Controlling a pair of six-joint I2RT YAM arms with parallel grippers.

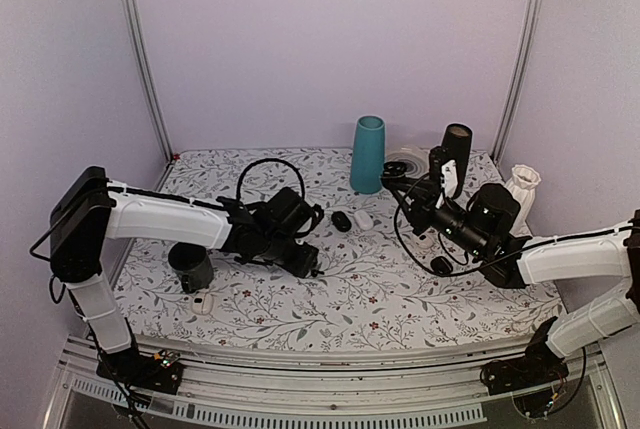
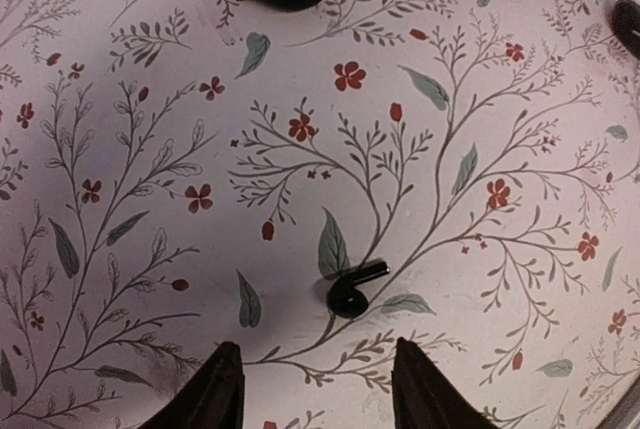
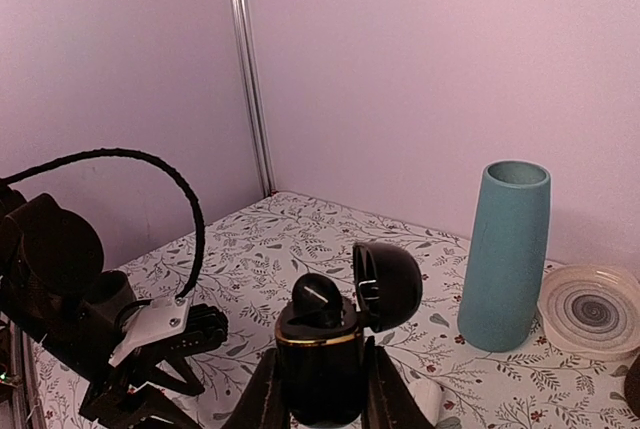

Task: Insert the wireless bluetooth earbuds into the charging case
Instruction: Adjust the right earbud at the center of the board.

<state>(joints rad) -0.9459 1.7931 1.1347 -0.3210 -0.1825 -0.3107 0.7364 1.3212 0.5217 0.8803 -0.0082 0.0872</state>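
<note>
One black earbud (image 2: 355, 291) lies on the flowered cloth, just ahead of my left gripper (image 2: 318, 374). That gripper is open, its two dark fingertips (image 2: 222, 381) standing either side of bare cloth, apart from the earbud. In the top view the left gripper (image 1: 302, 260) points down at the cloth's middle. My right gripper (image 3: 325, 397) is shut on the charging case (image 3: 320, 364), held upright above the table. The case's lid (image 3: 392, 284) is swung open to the right. The other earbud (image 3: 318, 297) sits in the case's mouth, sticking up.
A black oval pod (image 1: 341, 220) and a white pod (image 1: 363, 219) lie mid-table. A teal vase (image 1: 367, 154), a patterned plate (image 1: 408, 161) and a white vase (image 1: 523, 186) stand at the back. A black cup (image 1: 190, 267) stands front left.
</note>
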